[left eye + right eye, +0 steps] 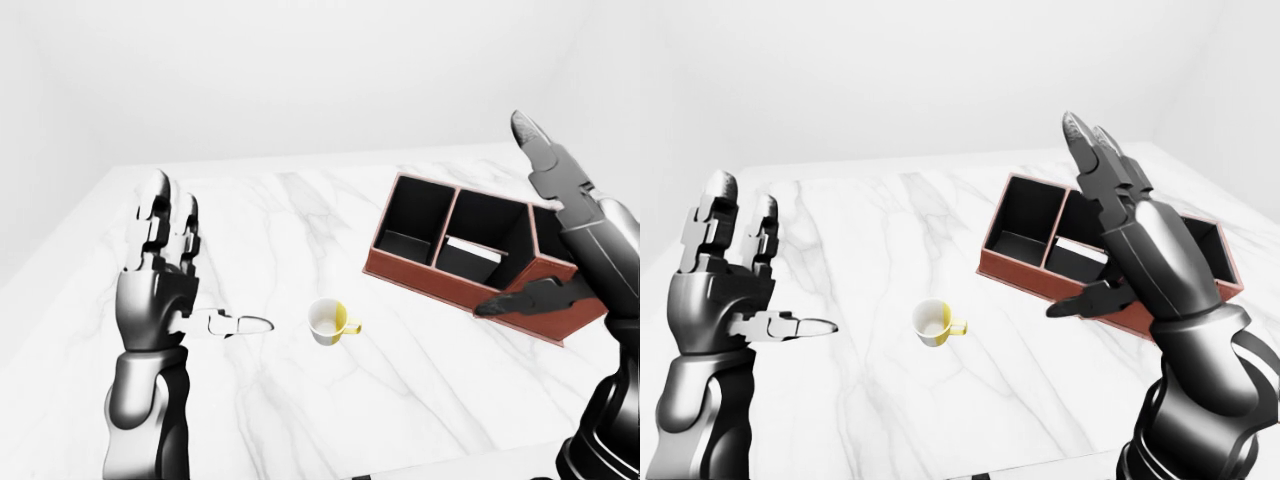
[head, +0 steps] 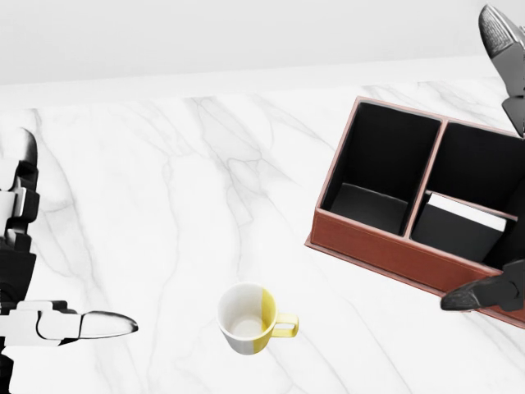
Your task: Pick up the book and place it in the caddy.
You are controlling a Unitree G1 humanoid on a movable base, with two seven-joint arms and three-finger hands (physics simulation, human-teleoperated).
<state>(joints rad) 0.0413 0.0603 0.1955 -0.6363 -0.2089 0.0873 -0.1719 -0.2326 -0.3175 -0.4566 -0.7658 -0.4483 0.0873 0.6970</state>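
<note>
Black-and-silver, my right hand is raised beside the caddy with its fingers close together and nothing in its grasp, thumb jutting toward the caddy's near wall; the left hand stands well apart on the other side, also open and holding nothing. Just past my right thumb, in the head view, the book lies inside the caddy's middle compartment, its pale edge showing above a dark cover, resting low against the divider. I judge the placing done: the book is in, both hands are off it, and little seems left but to draw the arms clear. The compartment farther from my right hand holds what looks like only a dark floor; a third section, seen in the left-eye view, sits nearest that hand, and I cannot tell its contents. Between my two hands, apart from both, a white-and-yellow mug stands upright and empty on the marble table.
</note>
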